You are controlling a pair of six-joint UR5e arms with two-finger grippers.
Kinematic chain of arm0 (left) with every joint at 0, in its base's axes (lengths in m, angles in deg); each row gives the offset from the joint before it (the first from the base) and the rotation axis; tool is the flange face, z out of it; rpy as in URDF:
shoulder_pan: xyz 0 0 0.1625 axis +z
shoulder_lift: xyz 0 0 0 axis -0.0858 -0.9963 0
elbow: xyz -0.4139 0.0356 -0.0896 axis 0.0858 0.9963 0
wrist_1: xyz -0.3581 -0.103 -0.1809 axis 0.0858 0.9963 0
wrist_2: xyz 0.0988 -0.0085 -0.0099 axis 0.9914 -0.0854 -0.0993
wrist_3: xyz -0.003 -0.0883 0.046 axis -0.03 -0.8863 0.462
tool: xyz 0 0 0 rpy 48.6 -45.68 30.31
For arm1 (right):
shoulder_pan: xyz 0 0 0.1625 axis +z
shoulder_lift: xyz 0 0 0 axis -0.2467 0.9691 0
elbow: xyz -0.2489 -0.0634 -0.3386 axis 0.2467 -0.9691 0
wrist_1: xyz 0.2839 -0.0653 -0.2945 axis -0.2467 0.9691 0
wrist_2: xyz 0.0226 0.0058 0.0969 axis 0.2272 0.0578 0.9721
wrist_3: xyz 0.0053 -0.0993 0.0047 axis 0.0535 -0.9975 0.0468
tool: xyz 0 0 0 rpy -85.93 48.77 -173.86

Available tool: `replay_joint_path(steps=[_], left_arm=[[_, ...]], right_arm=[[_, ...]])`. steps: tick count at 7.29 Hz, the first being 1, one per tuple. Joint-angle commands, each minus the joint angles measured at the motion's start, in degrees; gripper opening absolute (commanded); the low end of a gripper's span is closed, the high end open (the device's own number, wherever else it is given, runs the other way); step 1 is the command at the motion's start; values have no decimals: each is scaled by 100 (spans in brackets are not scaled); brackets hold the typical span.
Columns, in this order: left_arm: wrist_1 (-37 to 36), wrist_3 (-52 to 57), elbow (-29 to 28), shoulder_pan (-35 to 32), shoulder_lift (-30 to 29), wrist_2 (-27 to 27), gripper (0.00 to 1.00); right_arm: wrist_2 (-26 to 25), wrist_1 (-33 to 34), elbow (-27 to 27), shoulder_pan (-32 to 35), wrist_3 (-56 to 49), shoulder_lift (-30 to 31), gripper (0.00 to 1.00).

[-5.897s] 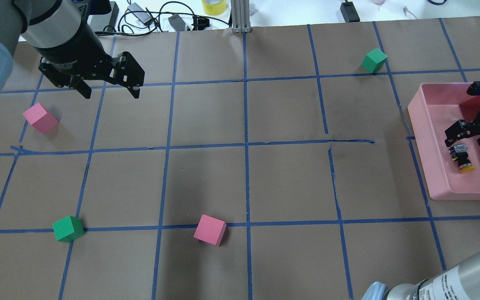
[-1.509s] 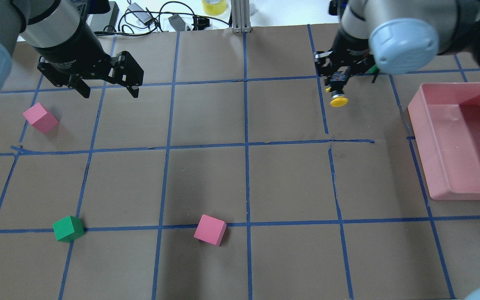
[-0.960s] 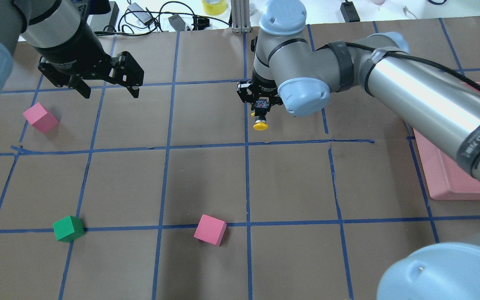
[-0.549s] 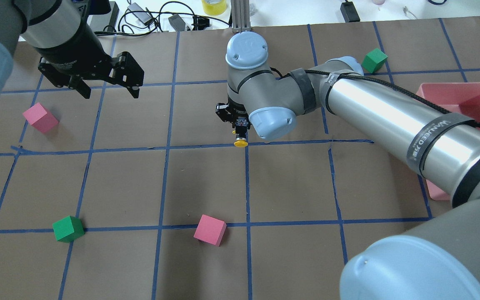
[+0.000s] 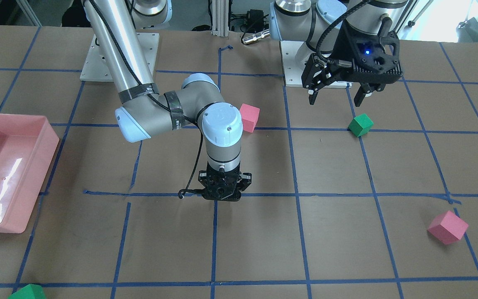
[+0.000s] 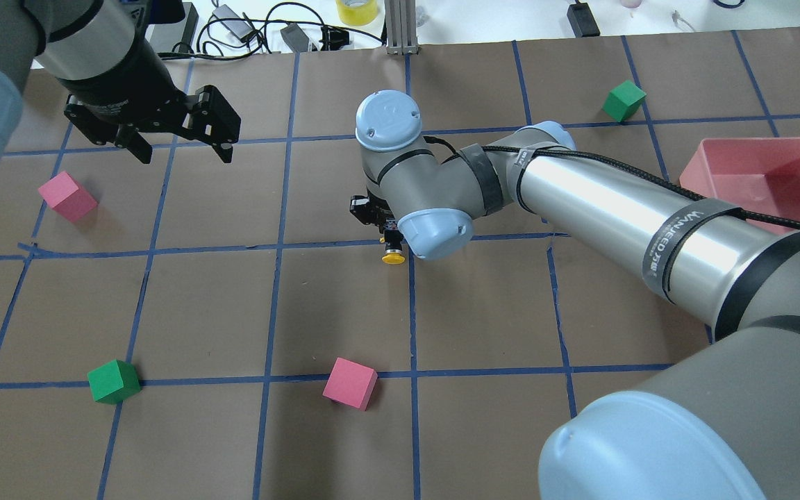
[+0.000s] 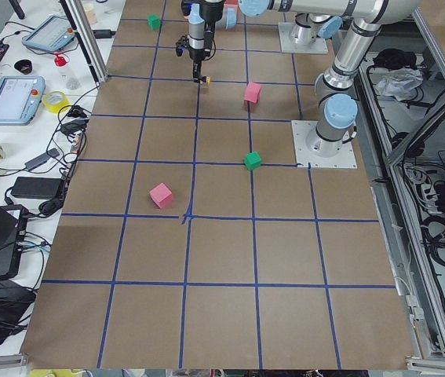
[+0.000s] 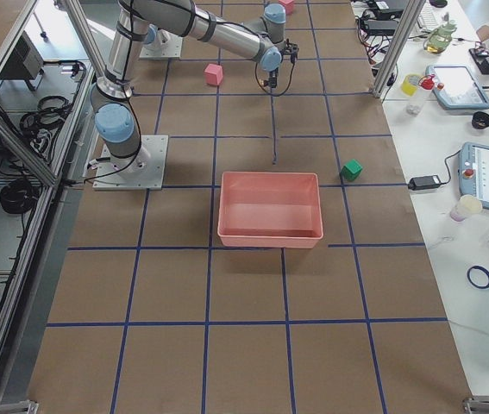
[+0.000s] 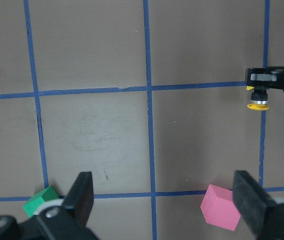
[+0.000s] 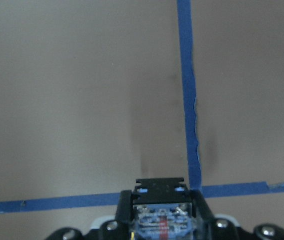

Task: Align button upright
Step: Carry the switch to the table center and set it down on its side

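You're in a robotics lab: a table [image 6: 344, 305] gridded with blue tape [image 6: 412, 312] carries two bolted-down robot arms [image 8: 116, 121], and beside the table sit teach pendants [image 7: 14, 88], cable bundles [image 7: 434, 228] and aluminium framing [image 6: 400, 28].

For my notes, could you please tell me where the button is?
In the overhead view the button is near the centre, held sideways in the right gripper where two blue tape lines cross.

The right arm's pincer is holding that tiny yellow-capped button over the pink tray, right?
No. The right pincer holds the tiny yellow-capped push-button at a blue tape crossing mid-table, far from the pink plastic tray, as the overhead view shows.
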State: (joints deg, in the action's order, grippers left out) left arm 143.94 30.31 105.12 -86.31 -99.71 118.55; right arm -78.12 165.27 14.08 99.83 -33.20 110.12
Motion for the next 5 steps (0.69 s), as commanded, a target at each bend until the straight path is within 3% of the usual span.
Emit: replay_joint_path(steps=[1, 5], left_arm=[[-2, 0, 0, 0, 0, 0, 100], [-2, 0, 0, 0, 0, 0, 100]], right_arm=[[95, 0, 109, 6, -54, 26, 7], [202, 0, 188, 6, -98, 44, 42]])
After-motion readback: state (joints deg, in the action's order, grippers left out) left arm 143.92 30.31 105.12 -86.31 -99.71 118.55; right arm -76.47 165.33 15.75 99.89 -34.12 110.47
